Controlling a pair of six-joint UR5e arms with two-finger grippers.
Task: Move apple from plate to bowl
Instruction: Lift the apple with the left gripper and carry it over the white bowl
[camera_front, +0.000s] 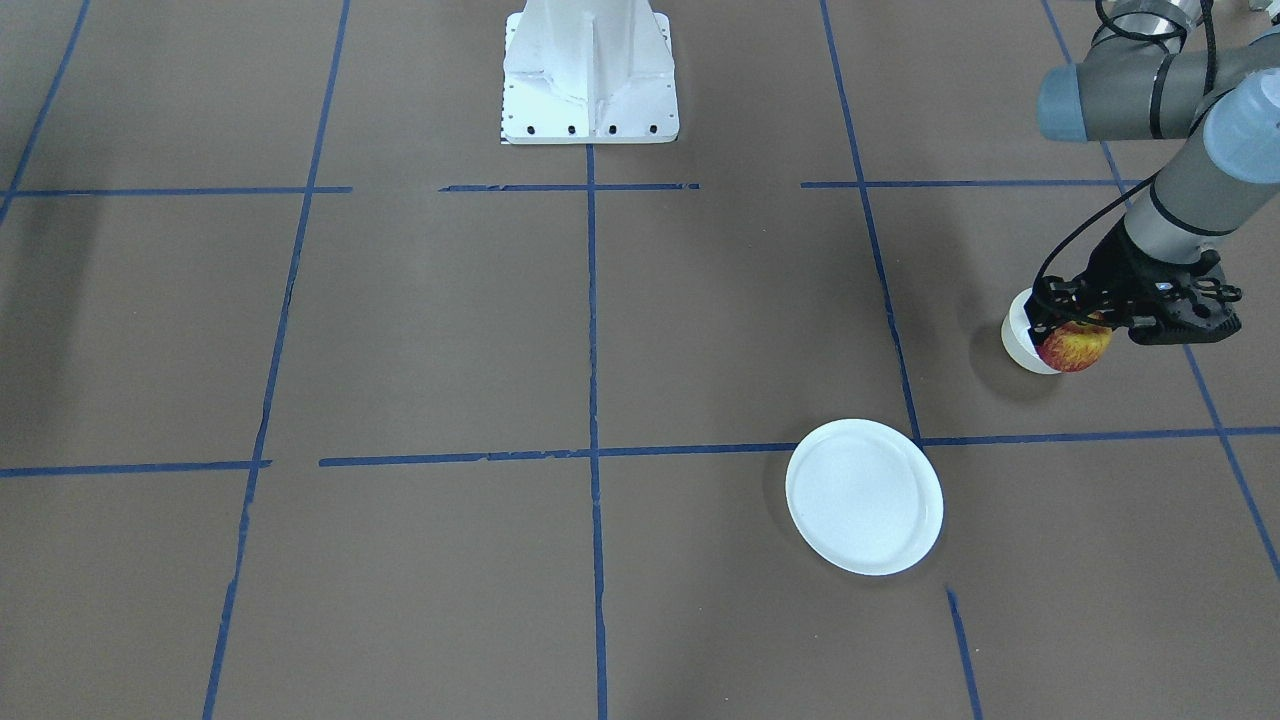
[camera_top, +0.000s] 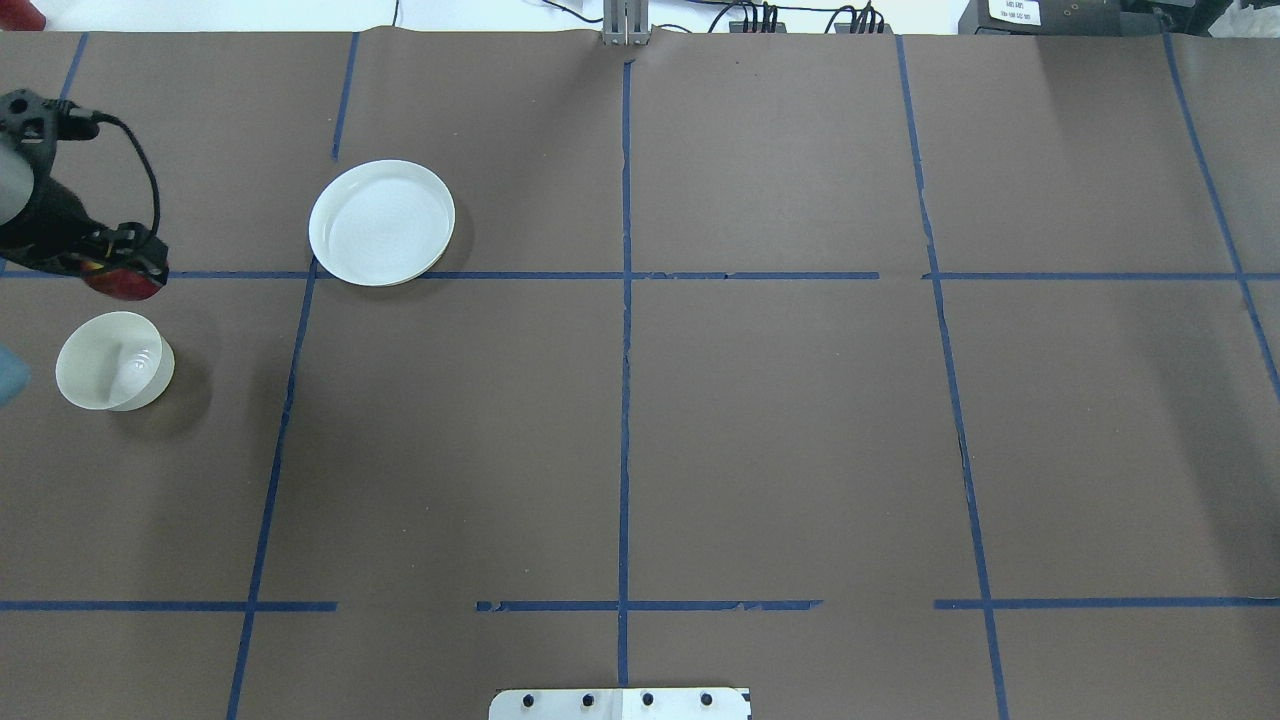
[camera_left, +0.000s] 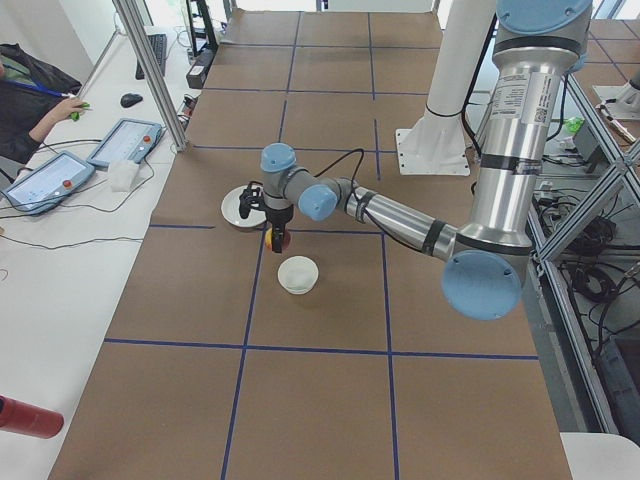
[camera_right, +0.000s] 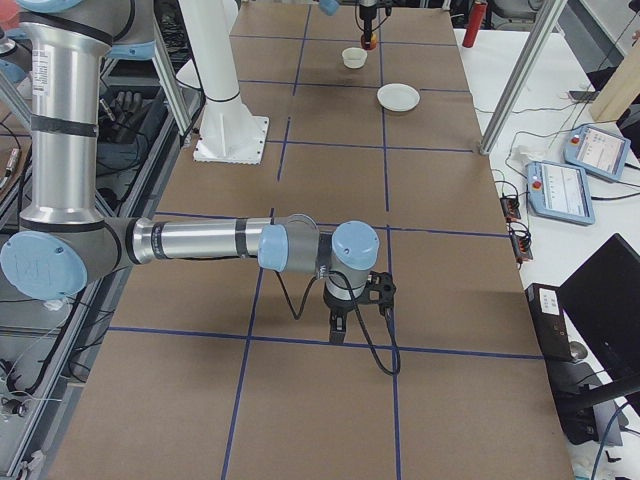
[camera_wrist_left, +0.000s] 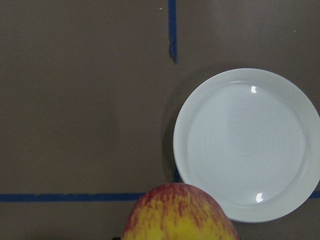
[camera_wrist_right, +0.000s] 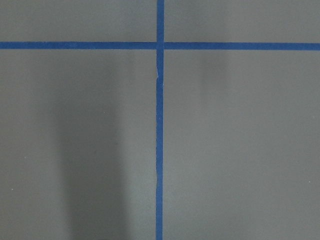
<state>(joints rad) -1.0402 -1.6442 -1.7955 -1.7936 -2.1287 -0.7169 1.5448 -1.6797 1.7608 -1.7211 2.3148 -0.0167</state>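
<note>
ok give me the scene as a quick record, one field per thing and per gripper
left gripper: shut on the apple
apple: lifted off the table, close to the bowl, not in it
plate: empty, flat on the table
bowl: empty, upright, apart from the plate
right gripper: far from all three, over bare table; open
task state: apple off the plate, placing in the bowl not yet done

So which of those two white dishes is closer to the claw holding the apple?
The small deep bowl, right beside the left gripper and its apple. The wide flat plate lies clearly farther away.
</note>
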